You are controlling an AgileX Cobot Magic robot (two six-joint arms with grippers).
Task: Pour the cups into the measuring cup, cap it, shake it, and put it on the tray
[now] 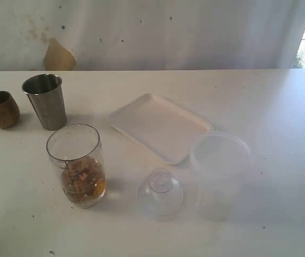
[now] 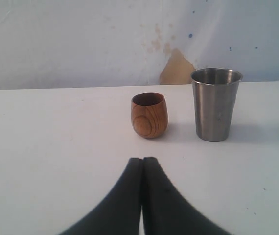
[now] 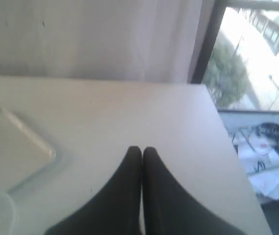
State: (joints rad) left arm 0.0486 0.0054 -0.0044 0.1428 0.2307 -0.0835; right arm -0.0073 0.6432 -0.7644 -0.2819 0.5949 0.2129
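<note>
The dark-brown wooden cup (image 1: 0, 109) and the steel tumbler (image 1: 46, 101) stand upright at the far left of the table. In front of them stands the clear measuring cup (image 1: 76, 165), uncapped, with brown bits in its bottom. The white tray (image 1: 160, 126) lies empty in the middle. Neither arm shows in the exterior view. My left gripper (image 2: 143, 159) is shut and empty, hanging over bare table short of the wooden cup (image 2: 149, 115) and the tumbler (image 2: 215, 104). My right gripper (image 3: 142, 148) is also shut and empty, over bare table beside the tray (image 3: 12, 147).
A clear dome-shaped lid (image 1: 161, 193) rests on the table to the right of the measuring cup. A wider frosted plastic tub (image 1: 219, 174) stands to the right of the lid. The table's right edge (image 3: 227, 147) has a window and clutter beyond it.
</note>
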